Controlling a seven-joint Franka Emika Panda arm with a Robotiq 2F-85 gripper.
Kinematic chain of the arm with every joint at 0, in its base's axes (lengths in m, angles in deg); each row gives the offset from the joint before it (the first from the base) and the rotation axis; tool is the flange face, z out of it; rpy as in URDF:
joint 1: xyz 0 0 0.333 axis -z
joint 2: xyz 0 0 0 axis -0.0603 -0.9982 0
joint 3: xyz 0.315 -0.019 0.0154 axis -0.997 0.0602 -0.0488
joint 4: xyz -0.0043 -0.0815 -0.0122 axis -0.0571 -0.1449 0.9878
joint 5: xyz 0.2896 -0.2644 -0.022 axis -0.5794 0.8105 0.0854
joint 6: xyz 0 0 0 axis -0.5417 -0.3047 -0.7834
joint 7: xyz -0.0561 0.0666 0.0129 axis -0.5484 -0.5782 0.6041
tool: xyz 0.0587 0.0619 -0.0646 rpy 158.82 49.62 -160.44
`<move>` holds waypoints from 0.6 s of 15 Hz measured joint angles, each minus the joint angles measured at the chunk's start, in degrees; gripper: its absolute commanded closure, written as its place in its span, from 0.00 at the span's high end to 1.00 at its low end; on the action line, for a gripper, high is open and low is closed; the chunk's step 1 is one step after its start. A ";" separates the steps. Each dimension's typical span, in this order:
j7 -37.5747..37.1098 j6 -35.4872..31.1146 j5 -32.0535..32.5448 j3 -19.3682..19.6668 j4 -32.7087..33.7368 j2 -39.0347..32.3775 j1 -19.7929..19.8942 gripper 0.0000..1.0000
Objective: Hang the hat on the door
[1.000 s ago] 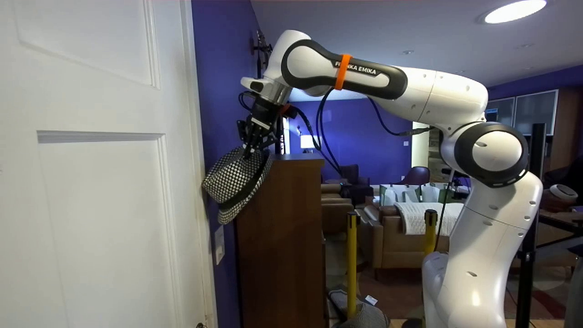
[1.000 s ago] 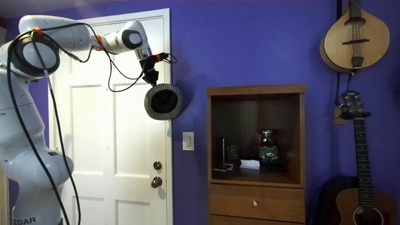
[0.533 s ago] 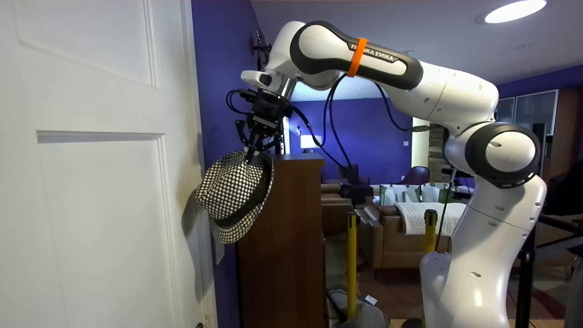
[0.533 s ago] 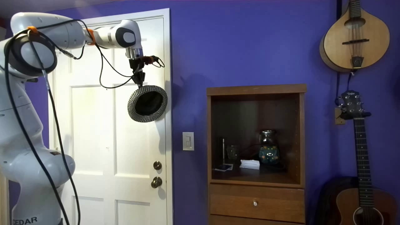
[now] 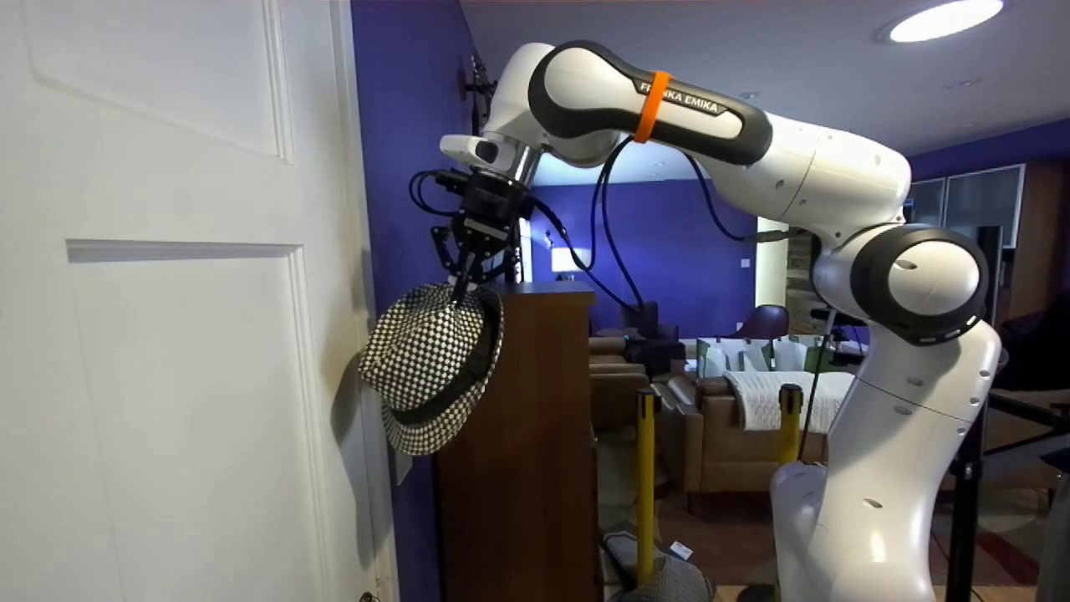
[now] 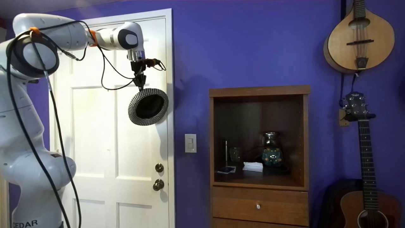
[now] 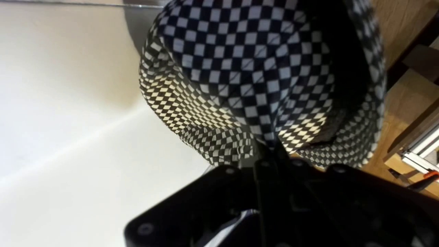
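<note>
The hat is black and pale checkered with a dark band. It hangs tilted from my gripper, which is shut on the pinched cloth of its crown. In an exterior view the hat's brim and dark inside show in front of the white door, near the door's right edge, with the gripper above. The door stands close beside the hat, with the hat's shadow on its edge. In the wrist view the hat fills the upper middle, and the fingertips meet at a fold of it.
Brass knobs sit low on the door's right side. A light switch is on the purple wall. A brown wooden cabinet stands beyond the hat. A guitar and a mandolin-like instrument hang farther right. Black cables loop from the arm.
The hat and gripper have moved from the door's frame edge in over the door and turned, showing more of the crown's side. In the last half second they have sunk slightly.
</note>
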 measured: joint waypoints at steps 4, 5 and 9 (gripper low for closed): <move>7.30 4.23 -4.64 -0.78 -0.35 -1.20 -1.31 0.01; 9.08 5.38 -5.73 -1.12 -0.65 -1.11 -1.64 0.01; 15.41 9.91 -9.63 -3.22 -2.41 -0.45 -3.04 0.01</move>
